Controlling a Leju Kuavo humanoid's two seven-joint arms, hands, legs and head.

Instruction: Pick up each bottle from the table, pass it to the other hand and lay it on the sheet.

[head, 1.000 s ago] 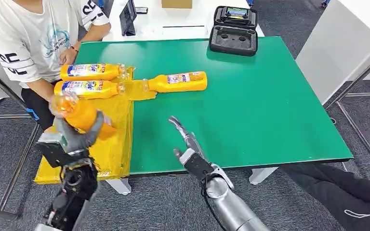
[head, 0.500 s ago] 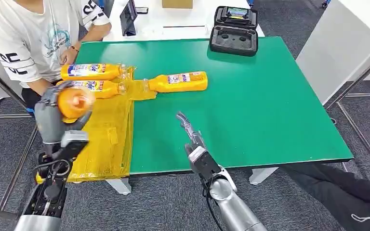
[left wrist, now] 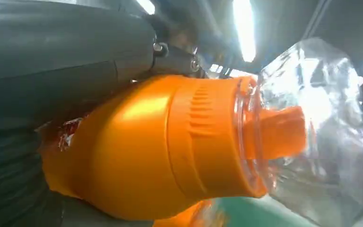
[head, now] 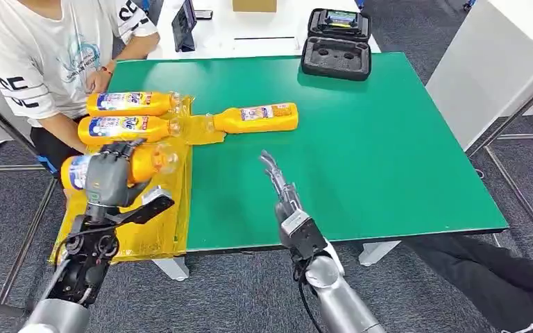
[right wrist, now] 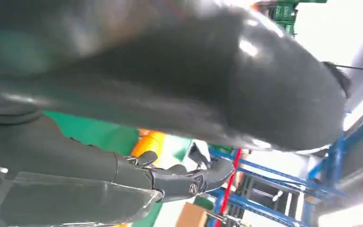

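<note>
Orange plastic bottles with clear caps and blue-and-white labels are spread over the left part of the green table (head: pixel 388 152). One orange bottle (head: pixel 142 161) is gripped on its side by the robot's left hand (head: pixel 111 177), whose grey fingers are wrapped round its body above the crumpled yellow plastic sheet (head: pixel 163 208) at the table's left edge; whether it touches the sheet cannot be told. In the left wrist view its orange shoulder and transparent cap (left wrist: pixel 312 127) are seen close up against the hand's grey cover. Two more bottles are laid side by side on the sheet's far end, the far bottle (head: pixel 132 103) just beside the near bottle (head: pixel 126 127). A fourth bottle (head: pixel 257 118) is laid on the bare green surface, its cap end at the sheet's edge. The right hand (head: pixel 281 191) is held over the table with fingers stretched out and nothing grasped. A person in a white printed shirt (head: pixel 41 55) is seated beside the sheet. A black moulded case (head: pixel 336 45) is set at the table's far edge.
</note>
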